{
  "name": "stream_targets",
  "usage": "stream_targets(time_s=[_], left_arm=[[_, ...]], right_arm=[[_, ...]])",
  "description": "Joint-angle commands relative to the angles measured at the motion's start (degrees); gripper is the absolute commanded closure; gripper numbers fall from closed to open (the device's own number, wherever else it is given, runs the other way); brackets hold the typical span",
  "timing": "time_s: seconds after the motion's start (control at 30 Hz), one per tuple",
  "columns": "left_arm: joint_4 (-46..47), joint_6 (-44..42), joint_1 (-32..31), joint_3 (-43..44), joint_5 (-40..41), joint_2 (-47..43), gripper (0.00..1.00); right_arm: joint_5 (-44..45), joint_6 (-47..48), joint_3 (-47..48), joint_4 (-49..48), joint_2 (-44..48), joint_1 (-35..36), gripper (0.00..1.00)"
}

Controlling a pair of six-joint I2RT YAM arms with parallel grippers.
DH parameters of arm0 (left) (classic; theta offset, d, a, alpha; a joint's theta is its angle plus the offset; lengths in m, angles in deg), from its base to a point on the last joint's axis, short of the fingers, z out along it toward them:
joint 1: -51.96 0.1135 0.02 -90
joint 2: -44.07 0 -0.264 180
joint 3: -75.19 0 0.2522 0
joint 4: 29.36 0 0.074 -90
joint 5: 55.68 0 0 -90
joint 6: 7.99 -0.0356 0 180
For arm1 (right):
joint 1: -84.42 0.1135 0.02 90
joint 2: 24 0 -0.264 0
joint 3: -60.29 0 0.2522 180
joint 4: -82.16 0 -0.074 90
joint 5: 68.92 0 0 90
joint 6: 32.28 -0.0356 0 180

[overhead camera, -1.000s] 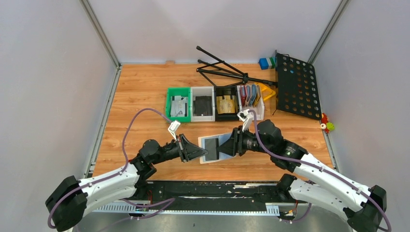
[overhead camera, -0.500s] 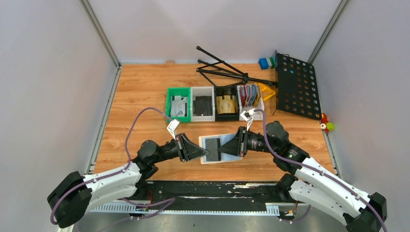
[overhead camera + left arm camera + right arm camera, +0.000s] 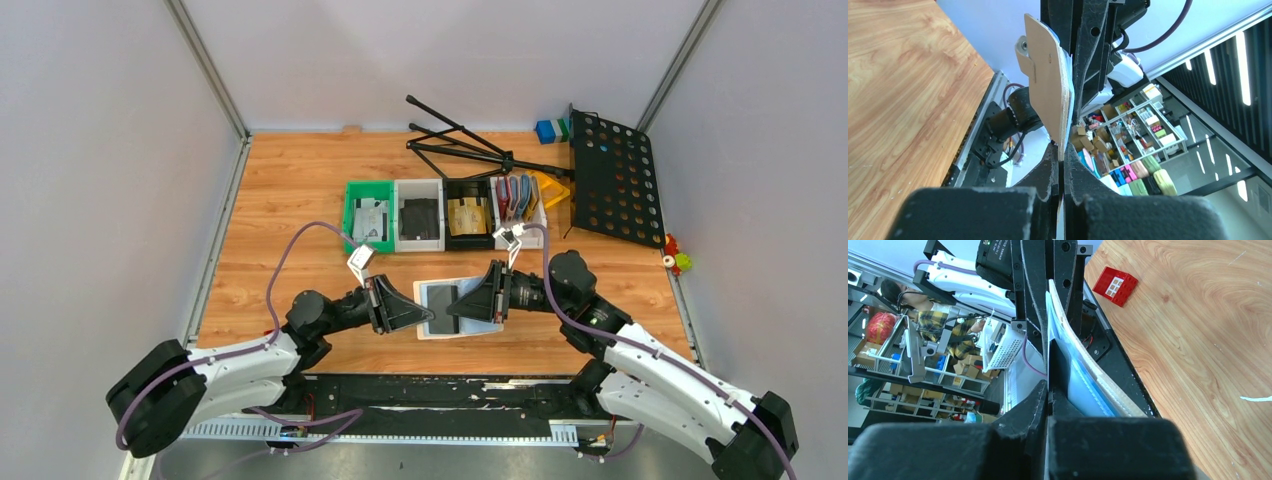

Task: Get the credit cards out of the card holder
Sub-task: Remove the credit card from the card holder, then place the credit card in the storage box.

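Note:
The card holder (image 3: 470, 315) is a pale grey-blue wallet, held open well above the table between both grippers. My left gripper (image 3: 430, 314) is shut on its left edge. In the left wrist view the holder (image 3: 1045, 85) stands edge-on in the jaws of that gripper (image 3: 1062, 162). A dark credit card (image 3: 440, 298) lies in the holder. My right gripper (image 3: 450, 306) is shut on that card from the right. In the right wrist view the black card (image 3: 1057, 365) runs into the closed gripper (image 3: 1048, 385), with the holder's pale blue pocket (image 3: 1083, 385) beside it.
A row of bins stands behind the holder: green (image 3: 352, 215), white (image 3: 419, 186), black (image 3: 469, 184), and a white one holding upright wallets (image 3: 520, 197). A black perforated music stand (image 3: 612, 178) and its tripod legs (image 3: 460, 140) lie at the back right. A red brick (image 3: 1118, 279) sits near the table edge.
My right arm's gripper has risen a little and turned. The left arm has edged a little to the right. The left grip has held; the right gripper has just closed.

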Motion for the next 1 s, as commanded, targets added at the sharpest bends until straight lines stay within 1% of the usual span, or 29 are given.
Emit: stream_targets(time_s=[0.0, 0.2, 0.33, 0.43, 0.53, 0.57, 0.6, 0.67, 0.83, 0.97], left_arm=[[5.22, 0.81, 0.99, -0.65, 0.77, -0.38, 1.0], [0.72, 0.68, 5.02, -2.21, -0.87, -4.25, 1.0], [-4.2, -0.37, 6.96, -2.68, -0.97, -7.32, 1.0], [-9.8, -1.51, 8.43, -2.79, -0.52, -10.13, 1.0], [-20.09, -4.26, 10.34, -2.41, 0.75, -13.99, 1.0], [-25.2, -6.14, 10.87, -1.78, 1.38, -15.36, 1.0], [-33.18, -8.26, 11.23, -0.83, 2.39, -16.63, 1.0], [-43.08, -12.46, 11.58, 0.91, 5.13, -18.96, 1.0], [-58.47, -21.21, 11.64, 4.5, 10.89, -20.37, 1.0], [-72.21, -28.84, 11.68, 8.41, 18.81, -18.7, 1.0]], right_arm=[[0.58, 0.64, 0.8, -0.62, 1.76, -0.22, 1.0], [-1.65, 0.34, -0.68, 0.13, 3.22, -3.17, 1.0], [-2.54, 0.59, -1.53, 0.1, 3.0, -4.31, 1.0], [-2.89, 0.75, -2.06, 0.99, 2.43, -5.59, 1.0], [-0.9, 3.07, -1.06, 6.73, 2.39, -7.97, 1.0], [0.05, 4.32, -0.35, 9.87, 2.41, -9.0, 1.0], [0.88, 5.54, 0.12, 12.33, 2.41, -9.92, 1.0], [2.66, 7.56, 0.97, 16.03, 2.21, -11.52, 1.0], [10.52, 13.09, 4.16, 23.05, -0.14, -12.22, 1.0], [14.85, 16.08, 7.64, 24.54, -4.44, -12.19, 1.0]])
